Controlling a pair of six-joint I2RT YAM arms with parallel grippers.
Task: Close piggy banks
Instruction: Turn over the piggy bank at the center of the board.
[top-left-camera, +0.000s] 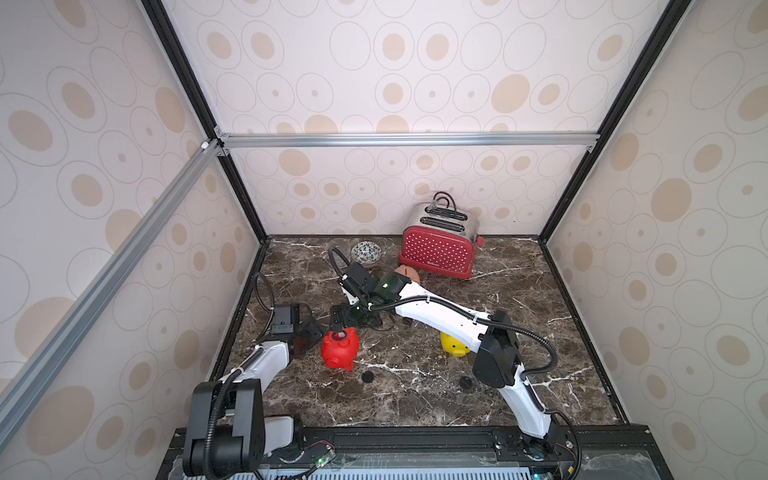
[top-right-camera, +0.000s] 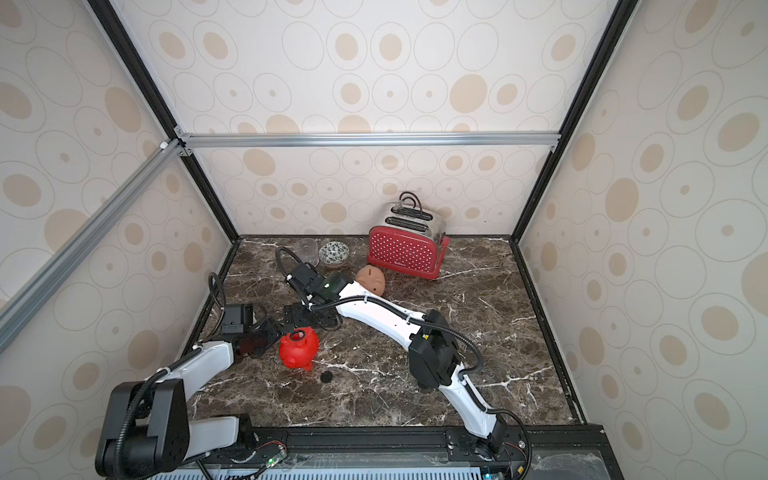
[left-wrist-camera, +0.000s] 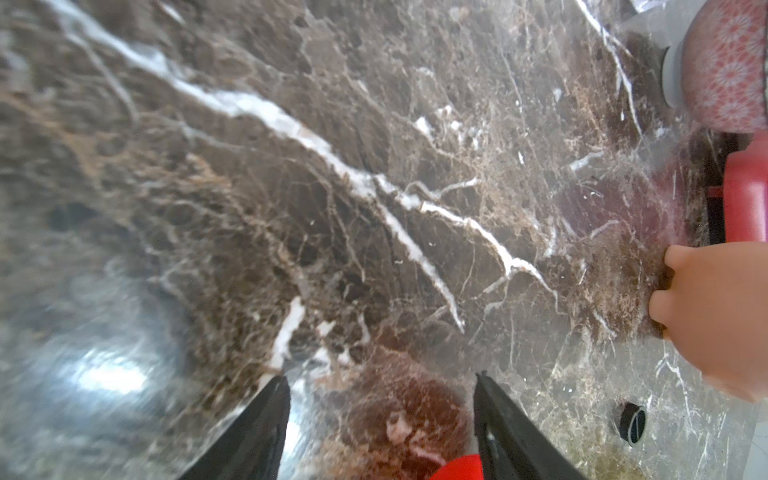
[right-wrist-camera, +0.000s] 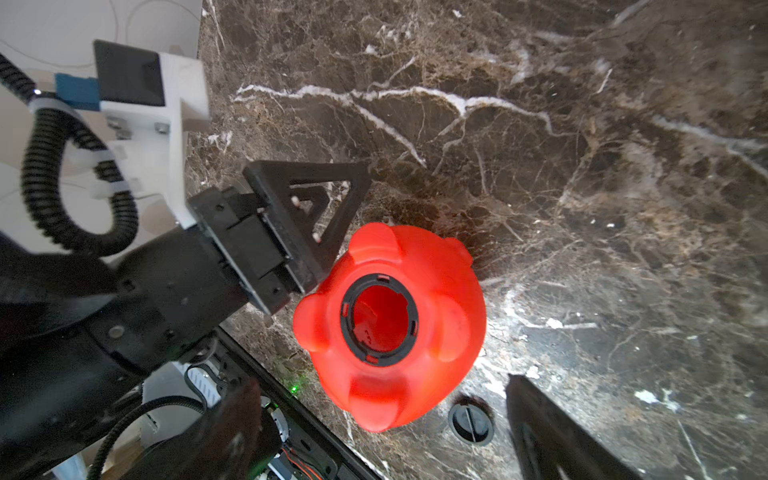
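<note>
Left gripper (left-wrist-camera: 381, 376) fingers spread, brown white-veined marble tabletop (left-wrist-camera: 291, 187) bare between. Sliver of red piggy bank (left-wrist-camera: 457, 467) beside one finger. Pale pink piggy bank (left-wrist-camera: 715, 320) partly cut off, two stubby feet showing; round black cap (left-wrist-camera: 632, 424) near it. Red toaster (left-wrist-camera: 746, 199), patterned bowl (left-wrist-camera: 723, 62) beyond.

Papered walls (top-left-camera: 415, 62) around a marble table (top-left-camera: 415, 399)
Beige ovals dot the cream walls; white veins streak the table's dark brown surface.
</note>
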